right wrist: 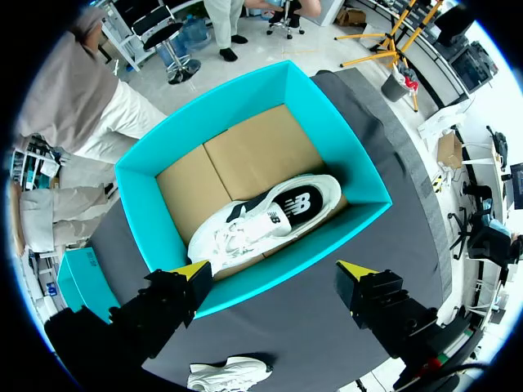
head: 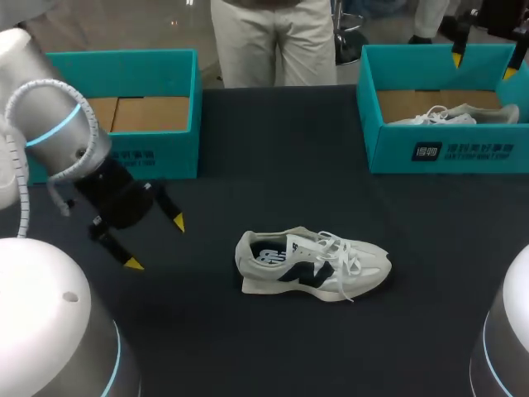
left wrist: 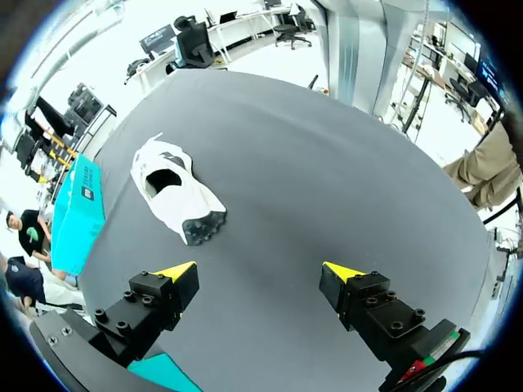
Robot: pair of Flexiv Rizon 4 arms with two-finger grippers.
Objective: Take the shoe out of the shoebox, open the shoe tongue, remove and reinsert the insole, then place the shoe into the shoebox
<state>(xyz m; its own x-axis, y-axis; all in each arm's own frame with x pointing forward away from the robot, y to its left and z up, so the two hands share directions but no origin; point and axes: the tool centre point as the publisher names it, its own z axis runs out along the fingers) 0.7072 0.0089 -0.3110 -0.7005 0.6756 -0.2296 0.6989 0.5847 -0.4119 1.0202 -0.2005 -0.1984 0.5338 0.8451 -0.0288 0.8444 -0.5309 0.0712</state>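
A white shoe with dark side marks (head: pixel 314 265) lies on its sole at the middle of the black table (head: pixel 273 157), toe to the right. My left gripper (head: pixel 157 242) hangs open to its left, well apart from it. In the left wrist view the shoe (left wrist: pixel 176 192) sits ahead of the open left gripper (left wrist: pixel 260 271), heel toward it. A second white shoe (head: pixel 455 116) lies in the right teal shoebox (head: pixel 446 149). My right gripper (head: pixel 482 66) hovers open over that box. Seen from the right wrist, this shoe (right wrist: pixel 265 216) rests on the cardboard floor of the box (right wrist: pixel 245 90), below the right gripper (right wrist: pixel 274 268).
An empty teal shoebox (head: pixel 124 83) with a cardboard floor stands at the back left, also seen as the teal sliver at the bottom of the left wrist view. A person stands beyond the table's far edge without touching it.
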